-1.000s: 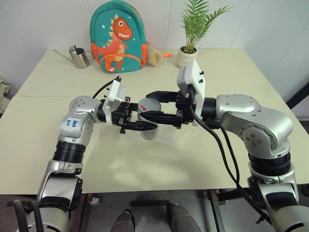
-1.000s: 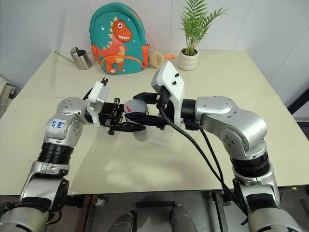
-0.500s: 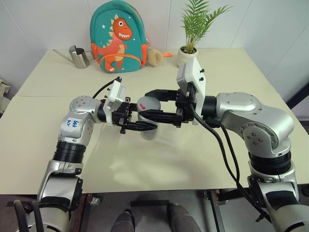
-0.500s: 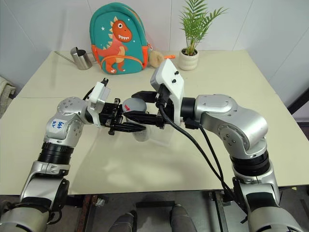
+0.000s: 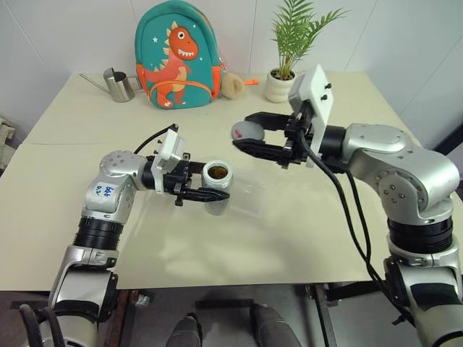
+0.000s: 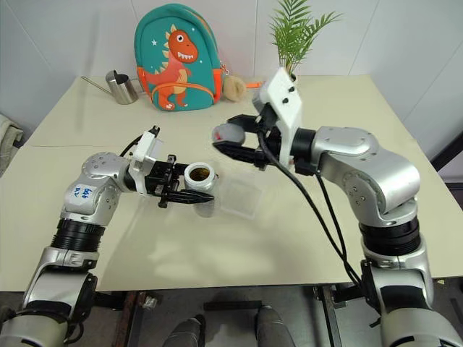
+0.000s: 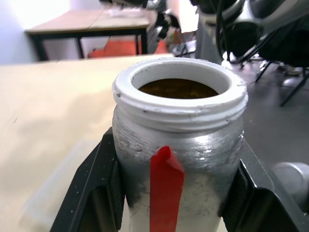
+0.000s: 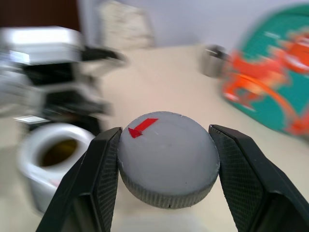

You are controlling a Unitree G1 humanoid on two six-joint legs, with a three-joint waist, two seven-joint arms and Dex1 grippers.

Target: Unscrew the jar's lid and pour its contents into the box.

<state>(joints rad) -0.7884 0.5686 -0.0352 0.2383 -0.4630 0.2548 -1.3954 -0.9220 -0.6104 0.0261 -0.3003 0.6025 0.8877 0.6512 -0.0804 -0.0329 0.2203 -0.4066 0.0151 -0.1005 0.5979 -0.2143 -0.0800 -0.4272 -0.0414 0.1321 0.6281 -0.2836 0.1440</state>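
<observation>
The jar (image 5: 217,181) is clamped by its body between the two black fingers of the left pincer (image 5: 210,192) and is kept upright, above the pale bench (image 5: 72,210). Its mouth is uncovered: the pale threaded rim is exposed, and the dark-brown contents (image 7: 177,89) are seen inside, reaching close to the rim. A strip of red tape (image 7: 165,186) is stuck on the jar's side, between the fingers.

The lid (image 5: 247,131) is gripped across its ribbed edge by the right pincer (image 5: 244,137), which is raised above the bench, higher than the jar and off to its right, apart from it. The grey cap's flat top carries a small red mark (image 8: 142,128).

The box (image 5: 248,198), a shallow clear tray, is lying on the bench just to the right of the jar, below the lid-bearing pincer. Whether the jar's base touches the bench or the tray's edge cannot be told.

Along the far side of the bench, a steel watering can (image 5: 116,84), a teal dinosaur backpack (image 5: 177,54) and a potted plant (image 5: 283,76) are set in a row.
</observation>
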